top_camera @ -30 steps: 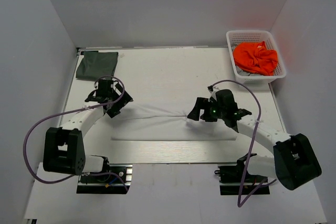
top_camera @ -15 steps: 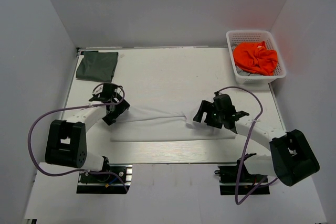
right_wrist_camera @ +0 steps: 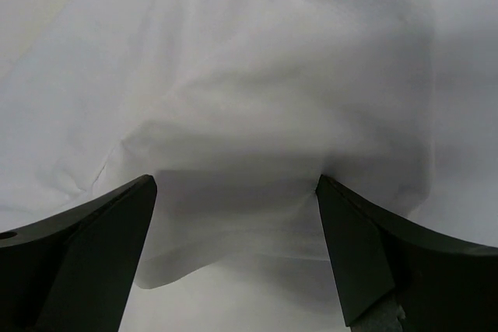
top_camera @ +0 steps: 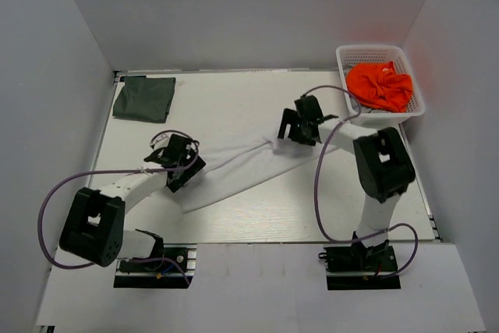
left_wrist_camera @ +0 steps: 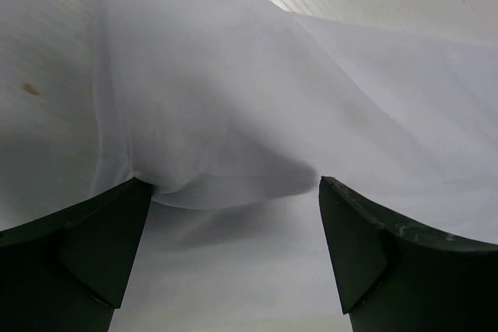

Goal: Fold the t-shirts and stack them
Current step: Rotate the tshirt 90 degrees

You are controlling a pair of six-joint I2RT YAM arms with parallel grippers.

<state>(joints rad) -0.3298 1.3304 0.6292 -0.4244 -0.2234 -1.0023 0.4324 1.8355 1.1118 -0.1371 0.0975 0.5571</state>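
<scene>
The white t-shirt [top_camera: 234,169] lies as a long folded strip, slanting from near left to far right across the table. My left gripper [top_camera: 185,172] stands over its near left end, jaws wide apart, with a bunched fold of the white cloth [left_wrist_camera: 233,75] between the fingers [left_wrist_camera: 78,246]. My right gripper [top_camera: 290,135] is over the far right end, also open, with rumpled white cloth [right_wrist_camera: 257,60] spanning its gap. The left gripper [left_wrist_camera: 233,184] and right gripper [right_wrist_camera: 236,180] clamp nothing. The dark grey-green t-shirt [top_camera: 144,97] lies folded at the far left corner.
A white basket [top_camera: 348,97] holding an orange cloth [top_camera: 380,86] stands at the far right corner, close behind the right arm. Grey walls close in the table [top_camera: 234,107] on three sides. Purple cables loop from both arms.
The white shirt has swung from lying level along the front to a diagonal. The right gripper went far back towards the basket; the left gripper shifted slightly nearer and right.
</scene>
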